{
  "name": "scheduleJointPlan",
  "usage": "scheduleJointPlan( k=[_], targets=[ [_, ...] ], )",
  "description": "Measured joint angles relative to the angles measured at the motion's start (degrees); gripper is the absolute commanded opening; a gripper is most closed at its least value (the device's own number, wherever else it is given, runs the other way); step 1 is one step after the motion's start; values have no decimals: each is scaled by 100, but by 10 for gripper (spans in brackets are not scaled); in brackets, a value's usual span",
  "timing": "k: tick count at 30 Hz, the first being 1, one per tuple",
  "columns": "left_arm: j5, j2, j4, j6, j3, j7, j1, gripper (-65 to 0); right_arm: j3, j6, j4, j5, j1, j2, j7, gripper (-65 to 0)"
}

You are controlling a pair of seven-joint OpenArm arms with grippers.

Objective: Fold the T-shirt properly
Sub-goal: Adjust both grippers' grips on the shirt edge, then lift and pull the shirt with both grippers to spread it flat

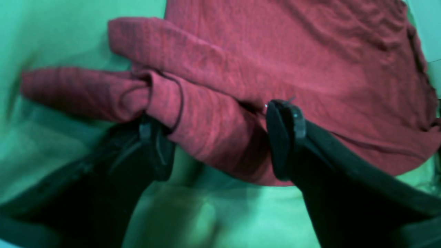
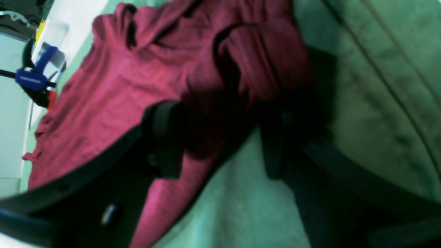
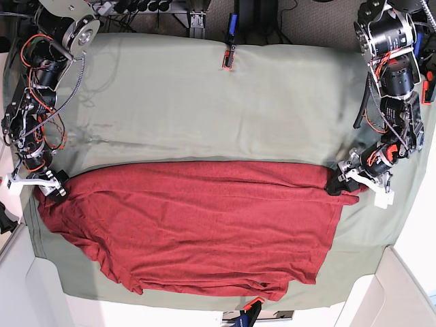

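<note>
A sage-green cloth (image 3: 204, 95) covers the whole table, smooth across the far half and faintly creased near the arms. On its near half lies the T-shirt (image 3: 197, 225), a large dark red shirt spread wide from one side of the table to the other, its far edge running almost straight and its near edge reaching close to the table's front. The fabric is mostly flat, with soft wrinkles.

The right arm (image 3: 34, 95), hung with orange and black wires, reaches down to the shirt's corner at the left of the base view. The left arm (image 3: 392, 82) comes down to the opposite corner.

The left gripper (image 1: 220, 137) has its two black fingers spread apart, and a bunched fold of the shirt with a hemmed edge lies between them, against the left finger (image 1: 151, 148). The right gripper (image 2: 220, 137) also stands spread, with a dark, gathered lump of shirt between its fingers; the view is blurred, so I cannot tell how firmly the cloth is touched.

A blue clamp (image 2: 34, 77) sits at the table's edge, another small clamp (image 3: 228, 58) at the far edge.
</note>
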Motion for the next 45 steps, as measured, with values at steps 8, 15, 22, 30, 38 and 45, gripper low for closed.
scheduleJointPlan(
  k=[8,15,22,30,38,45],
  targets=[
    [577,-33,-26,428,649,-435,-55,-531,0,2,-90,-225,-2,-4,20,-613],
    [758,-118,179,313,715,-103,-57,-626,0,365,-87,-455,-4,20,-50,-650],
    [387,-791,1405,44,752,767,286,-626,-20,671,704,726,-363,286,-1322,-650],
    [232,-1305,2649,-39,778,962,1167,-626,-42,704,1672,1176,-1110,426,-1860,-650],
    [205,-1609,3353,33,780,1080,2135,-626,-46,763,2931,1394,-2326,437,-2024,-650],
    [251,-1714,3860,70,678,1080,3110,-626,-52,782,3945,1469,-3344,452,-1980,-650]
  ],
)
